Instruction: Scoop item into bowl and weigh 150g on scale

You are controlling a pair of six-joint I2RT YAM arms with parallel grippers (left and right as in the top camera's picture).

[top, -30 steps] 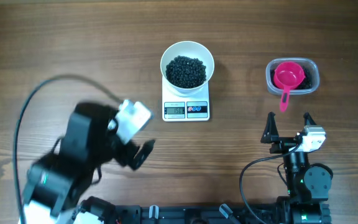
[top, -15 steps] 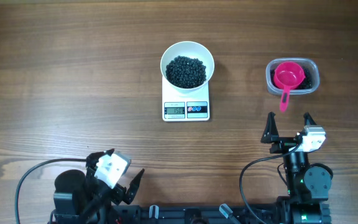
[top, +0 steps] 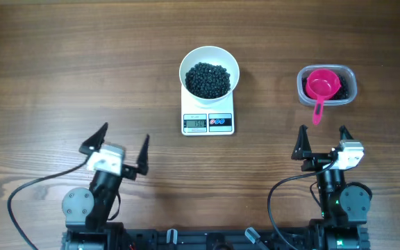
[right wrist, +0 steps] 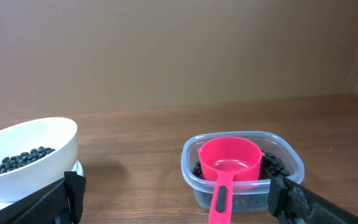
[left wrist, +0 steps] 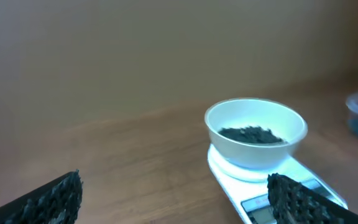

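1. Upper centre: bowl (top: 209,61) w/ black beads (top: 208,80) stands on scale (top: 208,123).
2. Upper right: pink scoop (top: 321,85) lies in clear tub (top: 350,87).
3. Lower left: left gripper (top: 124,135), fingers spread, empty.
4. Lower right: right gripper (top: 323,130), fingers spread, empty.

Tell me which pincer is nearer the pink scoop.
Right. The right pincer sits just below the pink scoop in the overhead view; the left pincer is far to its left, past the scale.

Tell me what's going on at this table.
Nothing is being handled right now. The left gripper and right gripper are open and empty, clear of everything. The white bowl, holding black beans, sits on the scale. The pink scoop rests in the clear tub with more beans.
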